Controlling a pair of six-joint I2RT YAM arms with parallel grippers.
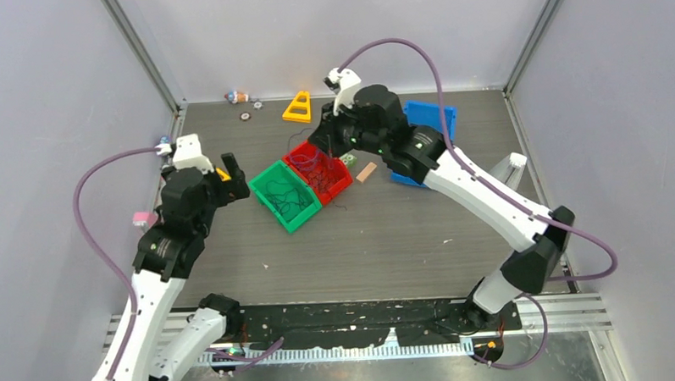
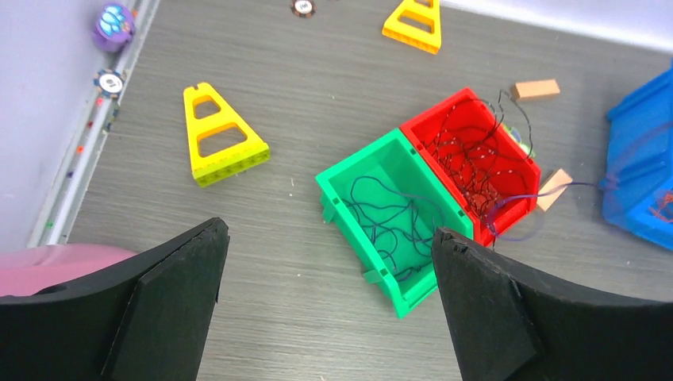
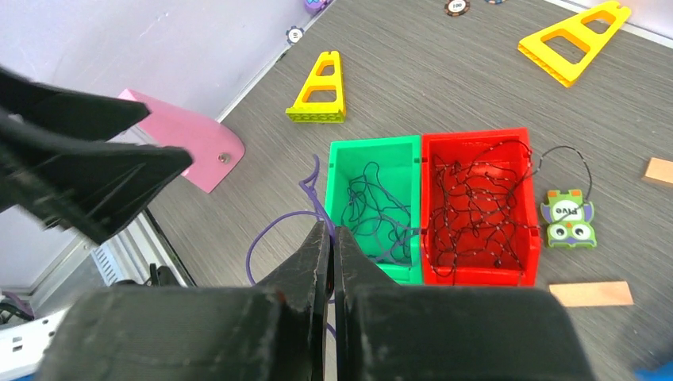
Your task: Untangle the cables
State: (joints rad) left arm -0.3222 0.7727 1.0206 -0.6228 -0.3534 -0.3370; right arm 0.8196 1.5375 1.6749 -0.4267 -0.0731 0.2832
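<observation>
A green bin (image 1: 285, 195) holds a tangle of dark purple-black cables (image 2: 389, 218). A red bin (image 1: 321, 170) beside it holds dark cables (image 3: 476, 206). My right gripper (image 3: 330, 230) hovers above the bins and is shut on a thin purple cable (image 3: 266, 230). That cable hangs in a loop and also shows in the left wrist view (image 2: 520, 208) by the red bin's corner. My left gripper (image 2: 329, 230) is open and empty, above the table just left of the green bin.
Two yellow triangular pieces (image 2: 221, 139) (image 1: 298, 107), a blue bin (image 1: 429, 119), wooden blocks (image 1: 366, 172), an owl toy (image 3: 567, 216) and poker chips lie around the bins. A pink part (image 3: 190, 139) sits at the left wall.
</observation>
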